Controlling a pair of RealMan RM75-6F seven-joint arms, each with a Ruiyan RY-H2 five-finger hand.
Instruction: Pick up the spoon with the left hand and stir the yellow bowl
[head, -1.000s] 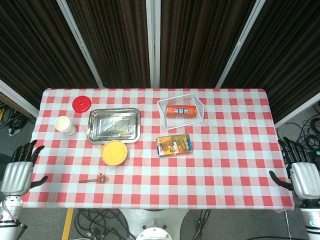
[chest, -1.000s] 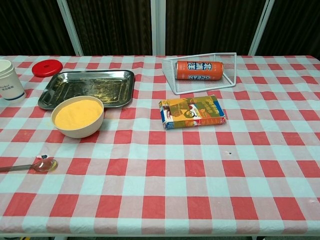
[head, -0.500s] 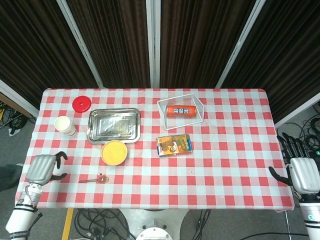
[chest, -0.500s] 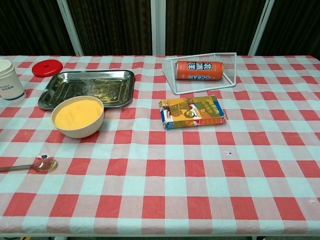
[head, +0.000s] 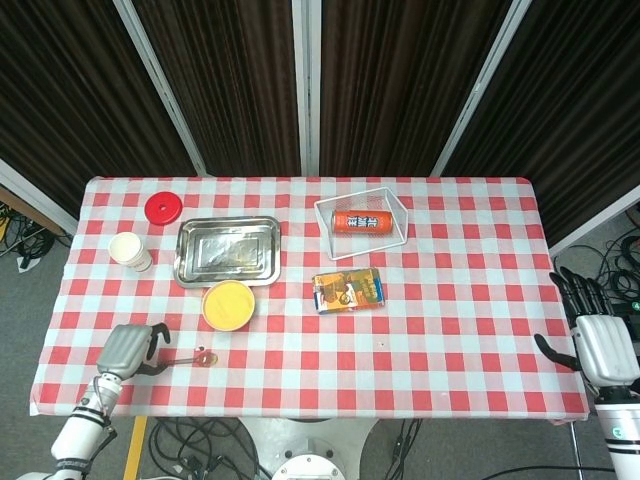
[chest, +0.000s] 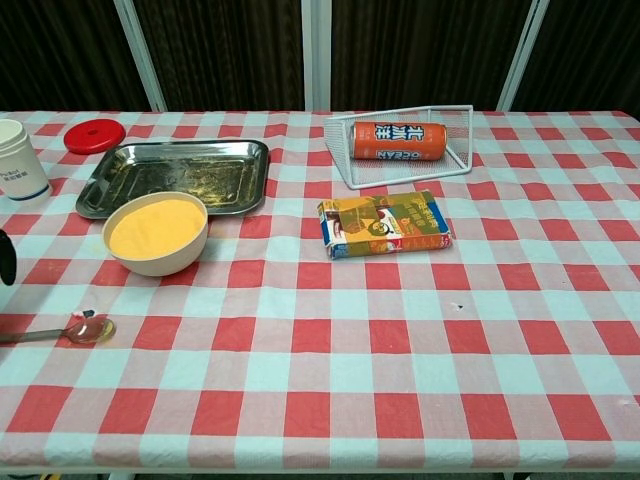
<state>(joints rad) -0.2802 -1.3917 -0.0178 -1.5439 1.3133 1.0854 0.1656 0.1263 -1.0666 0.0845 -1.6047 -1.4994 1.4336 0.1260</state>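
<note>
One spoon (head: 190, 358) lies just right of the left hand (head: 127, 349), whose empty fingers curl apart; one yellow bowl (head: 228, 304) sits beyond. The right hand (head: 603, 345) rests spread, empty. In the chest view the spoon handle is cut off.

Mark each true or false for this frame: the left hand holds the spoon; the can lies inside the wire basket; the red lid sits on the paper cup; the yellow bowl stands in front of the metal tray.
1. The left hand holds the spoon. False: the spoon lies on the table.
2. The can lies inside the wire basket. True.
3. The red lid sits on the paper cup. False: it lies beside it.
4. The yellow bowl stands in front of the metal tray. True.
</note>
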